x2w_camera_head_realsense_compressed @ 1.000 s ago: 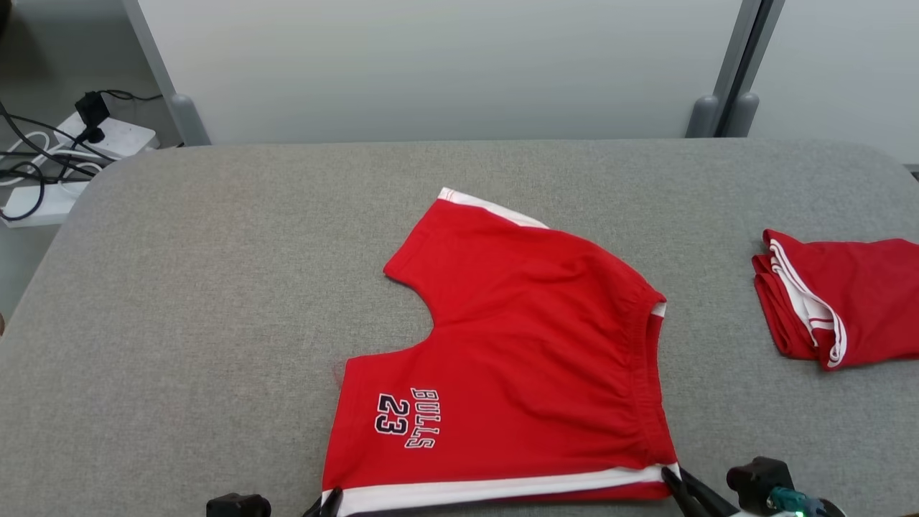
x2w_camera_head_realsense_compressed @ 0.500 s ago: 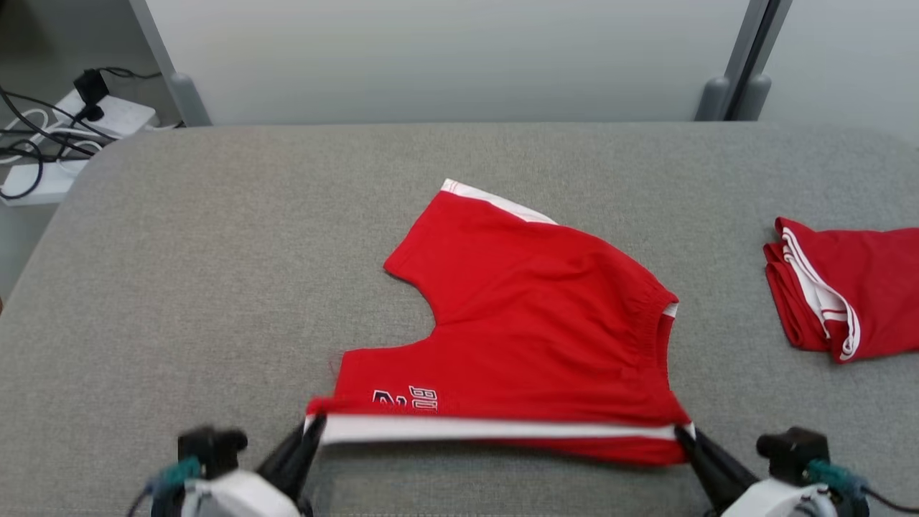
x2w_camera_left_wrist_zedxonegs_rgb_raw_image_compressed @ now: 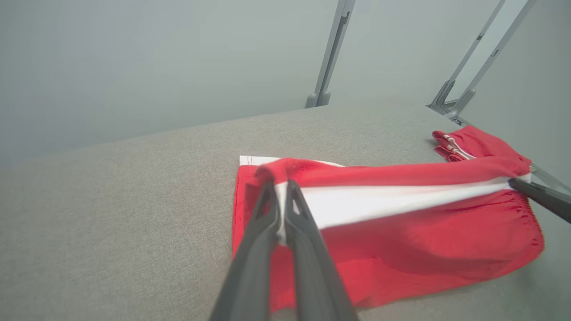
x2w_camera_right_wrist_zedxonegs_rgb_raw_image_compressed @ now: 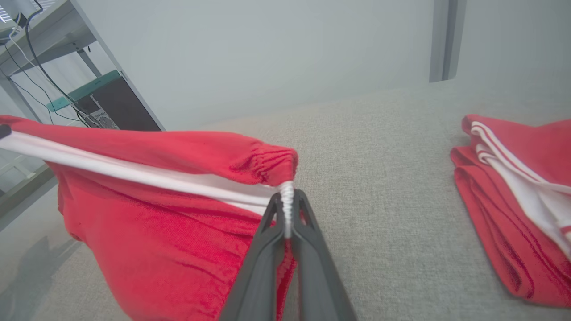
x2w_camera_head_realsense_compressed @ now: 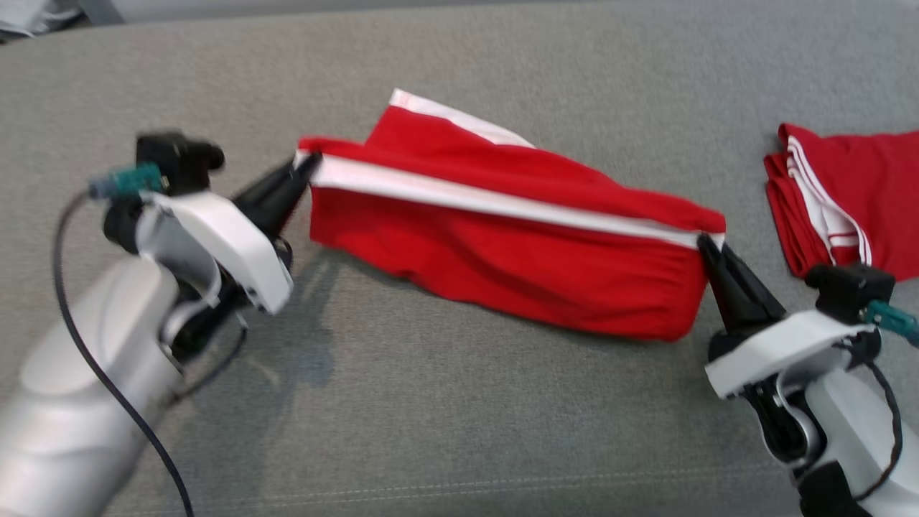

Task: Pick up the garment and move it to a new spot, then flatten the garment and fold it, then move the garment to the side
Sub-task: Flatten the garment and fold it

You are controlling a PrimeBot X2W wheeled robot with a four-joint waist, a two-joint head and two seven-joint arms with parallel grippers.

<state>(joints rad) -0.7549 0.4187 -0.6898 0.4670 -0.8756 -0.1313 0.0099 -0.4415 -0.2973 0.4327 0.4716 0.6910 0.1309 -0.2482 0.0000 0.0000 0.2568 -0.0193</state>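
Up and forward comes the white-striped edge [x2w_camera_head_realsense_compressed: 502,205] of your red shorts [x2w_camera_head_realsense_compressed: 517,266]: left gripper [x2w_camera_head_realsense_compressed: 307,165] and right gripper [x2w_camera_head_realsense_compressed: 705,243] pinch its ends, taut crosswise; the far edge [x2w_camera_head_realsense_compressed: 452,120] lies just ahead.

Counter [x2w_camera_head_realsense_compressed: 459,402]: grey woven cloth cover, with one stitched seam [x2w_camera_head_realsense_compressed: 502,485] along its near edge. Behind the counter: a plain pale grey-green wall panel [x2w_camera_left_wrist_zedxonegs_rgb_raw_image_compressed: 134,67], matte. A grey metal post [x2w_camera_left_wrist_zedxonegs_rgb_raw_image_compressed: 332,49] rises from a foot at the counter's far edge, and two slanted posts [x2w_camera_left_wrist_zedxonegs_rgb_raw_image_compressed: 475,47] stand at its far right corner. Past the counter's left end: a metal shelf rack [x2w_camera_right_wrist_zedxonegs_rgb_raw_image_compressed: 58,26] with black cables [x2w_camera_right_wrist_zedxonegs_rgb_raw_image_compressed: 42,62] and a dark box [x2w_camera_right_wrist_zedxonegs_rgb_raw_image_compressed: 111,111]. Light is even and diffuse, with soft shadows [x2w_camera_head_realsense_compressed: 309,345] on the counter.
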